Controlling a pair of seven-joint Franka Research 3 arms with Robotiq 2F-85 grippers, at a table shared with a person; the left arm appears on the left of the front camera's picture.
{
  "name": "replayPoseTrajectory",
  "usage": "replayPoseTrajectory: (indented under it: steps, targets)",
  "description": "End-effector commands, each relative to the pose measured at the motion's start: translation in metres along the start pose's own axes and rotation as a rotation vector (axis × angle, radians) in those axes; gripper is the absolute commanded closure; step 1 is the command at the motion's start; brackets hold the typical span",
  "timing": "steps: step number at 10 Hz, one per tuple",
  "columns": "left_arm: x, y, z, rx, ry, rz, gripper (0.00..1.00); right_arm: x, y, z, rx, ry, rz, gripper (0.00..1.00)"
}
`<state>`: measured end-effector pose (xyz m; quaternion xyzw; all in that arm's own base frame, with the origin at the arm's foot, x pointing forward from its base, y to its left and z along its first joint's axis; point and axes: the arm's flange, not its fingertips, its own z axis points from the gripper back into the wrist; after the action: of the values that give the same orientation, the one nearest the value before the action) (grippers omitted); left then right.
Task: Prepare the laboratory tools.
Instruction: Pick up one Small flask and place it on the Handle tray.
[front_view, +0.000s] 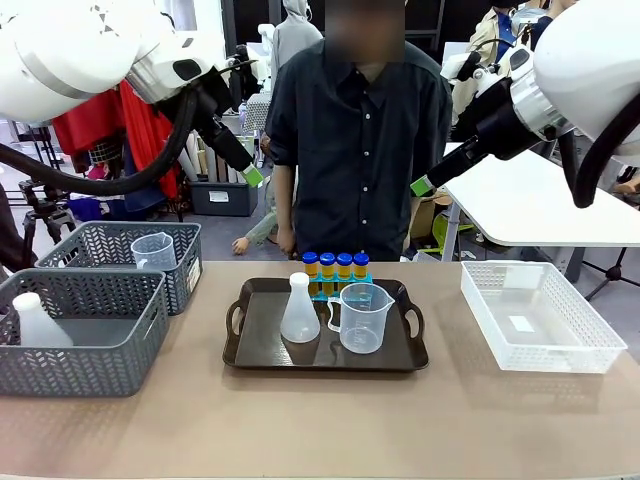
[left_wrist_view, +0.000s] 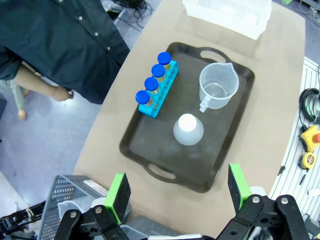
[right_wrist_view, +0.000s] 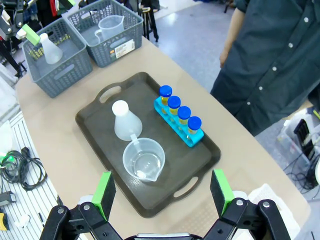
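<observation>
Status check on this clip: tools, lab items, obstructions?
Left tool and right tool open, raised. Clear plastic jug, white conical flask, blue rack of blue-capped tubes on dark tray. Nothing obstructing.

Four tubes (front_view: 334, 265) stand in one rack (front_view: 340, 285) on one tray (front_view: 262, 355), beside one flask (front_view: 299, 312) and one jug (front_view: 362, 318). Left of the tray are two grey baskets (front_view: 95, 360), holding a second flask (front_view: 35, 322) and a second jug (front_view: 153, 251). Right of it sits one white basket (front_view: 590, 350).
</observation>
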<state>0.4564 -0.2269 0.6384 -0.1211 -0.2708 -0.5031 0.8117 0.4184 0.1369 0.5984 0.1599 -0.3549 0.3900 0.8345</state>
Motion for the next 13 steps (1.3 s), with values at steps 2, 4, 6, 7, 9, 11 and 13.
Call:
replayPoseTrajectory:
  steps: [2, 4, 6, 7, 9, 11, 13]
  targets:
    - [0.0008, 0.0022, 0.0031, -0.002, 0.000, 0.002, 0.00, 0.0005, -0.0009, 0.0007, 0.005, -0.005, 0.002, 0.00]
    - [0.0008, 0.0022, 0.0031, -0.002, 0.000, 0.002, 0.00, 0.0005, -0.0009, 0.0007, 0.005, -0.005, 0.002, 0.00]
    - [0.0008, 0.0022, 0.0031, -0.002, 0.000, 0.002, 0.00, 0.0005, -0.0009, 0.0007, 0.005, -0.005, 0.002, 0.00]
    - [0.0008, 0.0022, 0.0031, -0.002, 0.000, 0.002, 0.00, 0.0005, -0.0009, 0.0007, 0.005, -0.005, 0.002, 0.00]
    - [0.0008, 0.0022, 0.0031, -0.002, 0.000, 0.002, 0.00, 0.0005, -0.0009, 0.0007, 0.005, -0.005, 0.002, 0.00]
    - [0.0008, 0.0022, 0.0031, -0.002, 0.000, 0.002, 0.00, 0.0005, -0.0009, 0.0007, 0.005, -0.005, 0.002, 0.00]
    - [0.0008, 0.0022, 0.0031, -0.002, 0.000, 0.002, 0.00, 0.0005, -0.0009, 0.0007, 0.005, -0.005, 0.002, 0.00]
